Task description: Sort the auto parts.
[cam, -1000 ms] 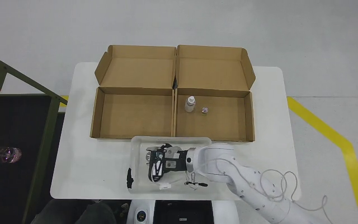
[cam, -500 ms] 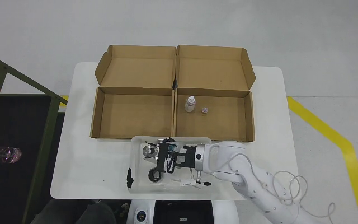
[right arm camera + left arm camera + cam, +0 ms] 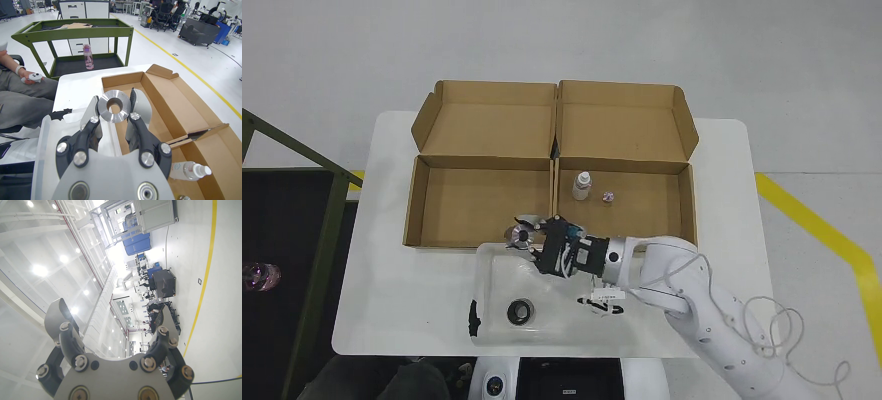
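- my right pincer (image 3: pixel 114 103) hides the side rims of the shiny metal ring with a round hole (image 3: pixel 113 117).
- the ring sits clamped between my fingers (image 3: pixel 141 108), above the left brown cardboard box's (image 3: pixel 472 205) 5 o'clock corner.

Silver ring (image 3: pixel 114 108) (mirror-bright), plain brown cardboard boxes (image 3: pixel 482 205), white table (image 3: pixel 392 280), olive-green cart (image 3: pixel 75 33).

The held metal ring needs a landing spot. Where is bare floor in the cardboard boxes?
The left brown cardboard box is bare across its whole floor. The right brown cardboard box is free from middle to outer wall; by the shared wall it is crowded with a white spray bottle and a small silver part.
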